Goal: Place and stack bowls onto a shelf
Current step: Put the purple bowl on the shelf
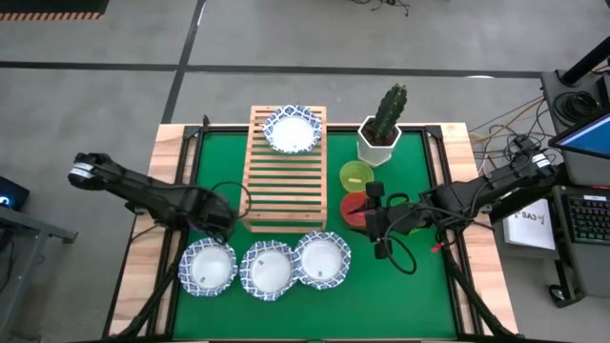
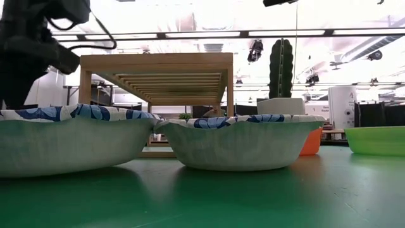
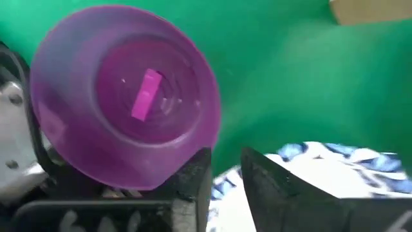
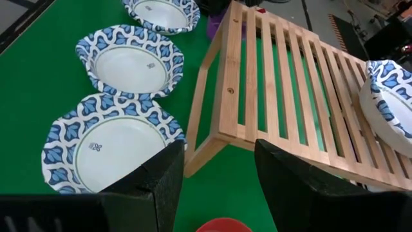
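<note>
In left wrist view: purple bowl (image 3: 125, 96).

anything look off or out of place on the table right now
Nothing spilled or damaged. One oddity: a cactus in a white pot stands beside the shelf among the bowls. The left end effector has a purple bowl on the mat near it; the right end effector hangs open over the mat.

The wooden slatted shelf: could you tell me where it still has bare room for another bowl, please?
The light wooden slatted shelf is bare from the white blue-rimmed bowl at its far end to its near edge. The green mat just below is crowded by three matching bowls.
</note>
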Tool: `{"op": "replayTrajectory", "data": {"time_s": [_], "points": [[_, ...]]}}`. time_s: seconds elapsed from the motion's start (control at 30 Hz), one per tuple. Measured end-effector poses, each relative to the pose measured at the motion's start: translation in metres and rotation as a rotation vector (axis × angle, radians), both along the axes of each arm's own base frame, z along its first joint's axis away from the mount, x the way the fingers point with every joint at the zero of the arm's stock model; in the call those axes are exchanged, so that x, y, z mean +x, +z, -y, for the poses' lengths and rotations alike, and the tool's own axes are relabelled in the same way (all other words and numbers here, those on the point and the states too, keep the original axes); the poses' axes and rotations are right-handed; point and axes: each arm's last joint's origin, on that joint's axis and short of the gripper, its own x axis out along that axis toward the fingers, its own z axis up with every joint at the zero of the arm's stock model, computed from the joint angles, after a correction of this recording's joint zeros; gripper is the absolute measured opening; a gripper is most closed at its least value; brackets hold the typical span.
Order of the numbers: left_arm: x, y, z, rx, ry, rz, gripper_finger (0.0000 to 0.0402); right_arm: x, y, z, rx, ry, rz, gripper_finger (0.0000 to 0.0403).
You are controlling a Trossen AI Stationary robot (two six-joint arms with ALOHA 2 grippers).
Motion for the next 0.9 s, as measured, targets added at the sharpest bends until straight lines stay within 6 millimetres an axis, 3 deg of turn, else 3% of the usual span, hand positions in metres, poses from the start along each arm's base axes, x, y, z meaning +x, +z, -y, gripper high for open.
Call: {"op": "replayTrajectory", "data": {"time_s": [0.27, 0.5, 0.7, 0.9], "points": [[-0.004, -0.014, -0.003, 0.052, -0.104, 0.037, 0.0124, 0.0, 0.0, 0.0, 0.014, -0.009, 0.002, 0.018], [-0.007, -0.028, -0.004, 0.053, -0.104, 0.033, 0.0128, 0.0, 0.0, 0.0, 0.016, -0.01, 0.004, 0.018], [-0.005, -0.031, -0.004, 0.064, -0.113, 0.058, 0.0112, 0.0, 0.001, 0.0, 0.024, -0.016, 0.006, 0.018], [-0.006, -0.032, -0.003, 0.047, -0.123, 0.048, 0.005, 0.0, 0.001, 0.0, 0.026, -0.017, 0.007, 0.018]]}}
